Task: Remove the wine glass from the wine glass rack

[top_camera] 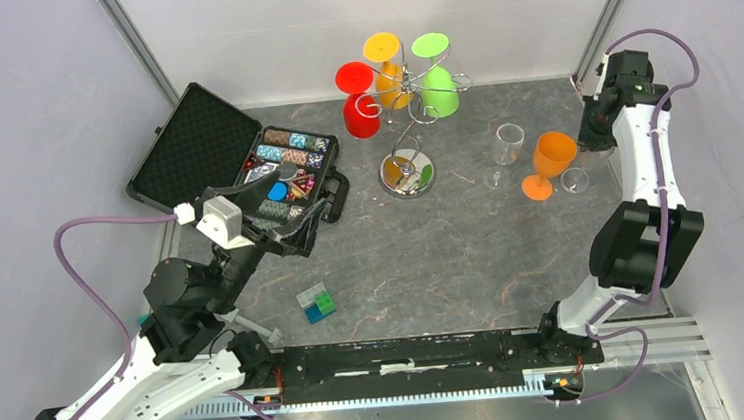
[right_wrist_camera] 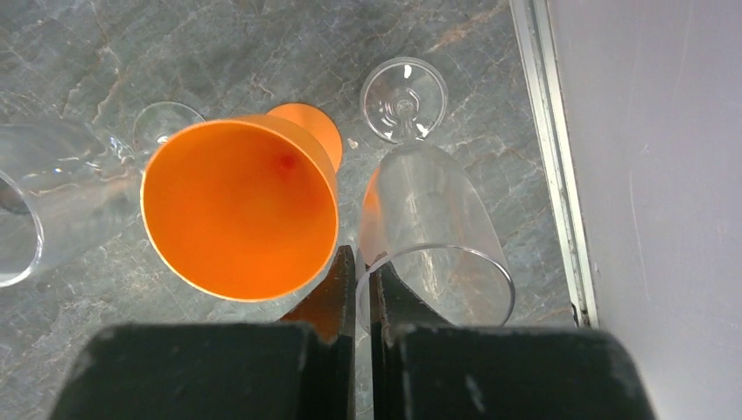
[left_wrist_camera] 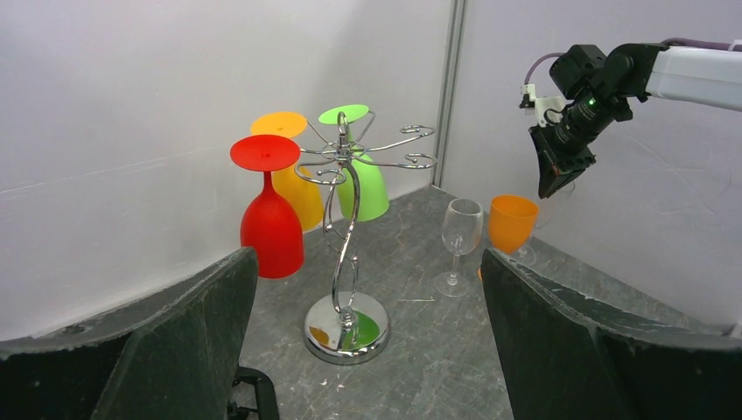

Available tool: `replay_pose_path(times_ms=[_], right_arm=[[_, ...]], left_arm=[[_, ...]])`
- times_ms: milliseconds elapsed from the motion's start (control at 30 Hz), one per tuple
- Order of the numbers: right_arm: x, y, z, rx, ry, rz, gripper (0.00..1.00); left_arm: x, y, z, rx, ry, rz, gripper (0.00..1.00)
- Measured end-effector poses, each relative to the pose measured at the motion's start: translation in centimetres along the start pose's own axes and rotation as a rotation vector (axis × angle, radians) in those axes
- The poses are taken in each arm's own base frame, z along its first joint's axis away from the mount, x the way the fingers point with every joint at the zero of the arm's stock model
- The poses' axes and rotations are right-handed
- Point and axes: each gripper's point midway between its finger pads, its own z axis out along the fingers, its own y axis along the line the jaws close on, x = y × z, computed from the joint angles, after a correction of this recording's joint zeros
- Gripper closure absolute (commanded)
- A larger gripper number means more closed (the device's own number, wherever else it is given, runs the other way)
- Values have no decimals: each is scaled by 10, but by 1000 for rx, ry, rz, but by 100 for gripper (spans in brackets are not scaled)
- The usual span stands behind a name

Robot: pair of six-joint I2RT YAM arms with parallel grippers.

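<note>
The wine glass rack (top_camera: 407, 172) stands at the back middle of the table, and it also shows in the left wrist view (left_wrist_camera: 346, 262). A red glass (top_camera: 360, 106), a yellow-orange glass (top_camera: 387, 73) and a green glass (top_camera: 436, 80) hang upside down from its arms. My right gripper (right_wrist_camera: 361, 262) is shut on the rim of a clear wine glass (right_wrist_camera: 433, 227), one finger inside it and one outside, by the right wall. My left gripper (left_wrist_camera: 367, 350) is open and empty above the black case, facing the rack from a distance.
An orange glass (top_camera: 550, 161) and another clear glass (top_camera: 508, 149) stand upright right of the rack, close to the held glass. An open black case of poker chips (top_camera: 234, 161) lies at the left. Small blue and green blocks (top_camera: 316, 303) lie near the front.
</note>
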Motion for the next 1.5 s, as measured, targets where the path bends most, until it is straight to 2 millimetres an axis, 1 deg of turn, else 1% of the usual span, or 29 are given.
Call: replay_pose_path(times_ms=[133,200,267,367,433,533,667,867,1067,1233,1367,1500], right_arm=[[-4,2,5,-17,0,1,100],[-6,2,6,-19,-1,2,98],[-8,2,7,-19,0,2,90],[-13,2,10,-19,-3,3,74],[-14,2,12,-19,-1,3,66],[-15,1,15,-14,3,0,60],[-23,1,14,-14,-12,0,56],[-39,1,8,-16,-55,2,52],[-45,3,4,-31,-72,4,45],[-49,8,1,-56,-89,4,43],[-56,14,-12,-94,-132,7,42],[-66,18,-40,-131,-212,6,41]], left_arm=[[3,-1,2,0,9,2,0],[4,0,3,-3,14,4,0],[5,1,3,-10,16,4,0],[6,3,3,-24,18,5,0],[6,3,3,-25,18,5,0],[6,4,3,-28,18,4,0],[6,5,3,-33,18,5,0],[6,8,3,-50,19,9,0],[6,9,3,-55,19,16,0],[5,13,2,-74,19,16,0],[6,17,2,-103,20,14,0],[8,26,2,-159,30,0,0]])
